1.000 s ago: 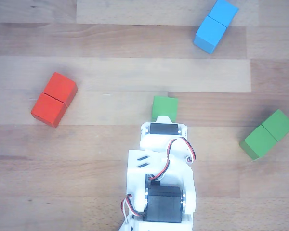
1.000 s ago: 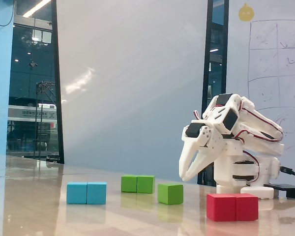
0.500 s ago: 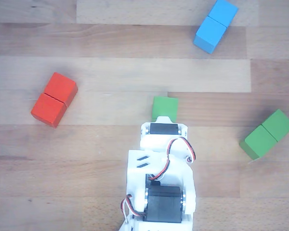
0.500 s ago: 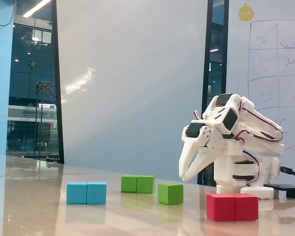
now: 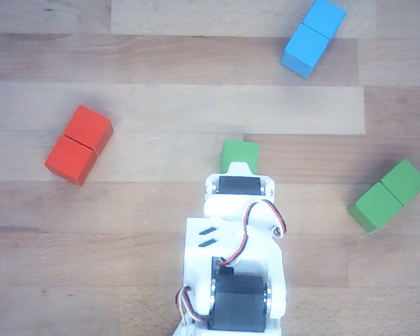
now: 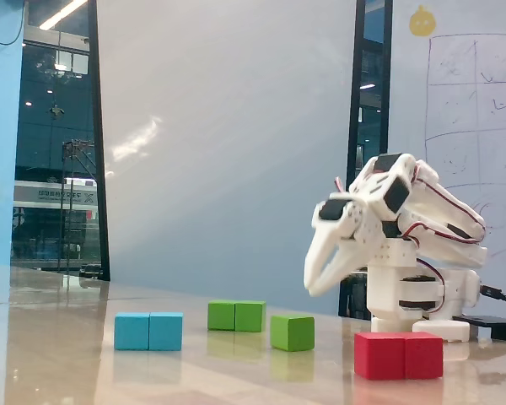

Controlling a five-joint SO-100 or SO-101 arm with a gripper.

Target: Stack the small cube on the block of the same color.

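The fingers (image 6: 309, 287) are hanging empty in the right half of the fixed view, tips pointing down and left, above and just right of the small green cube (image 6: 292, 332); they overlap so closely there that I cannot tell whether they are spread or pressed together, and the other view hides them under the white wrist. To do this step well, they should be parting wide and coming straight down over the cube's flat sides, gripping square so it is not tilting when carried. The green two-segment block (image 5: 388, 195) is lying at the right edge of the other view, well apart from the cube (image 5: 239, 155), so the carry is probably crossing open desk. The wooden plank desk (image 5: 154, 231) is glossy in the fixed view, mirroring the blocks. Behind are a pale wall, dark glass at left and a whiteboard grid at upper right. The red block (image 5: 78, 145) and blue block (image 5: 313, 37) are lying clear of the route.
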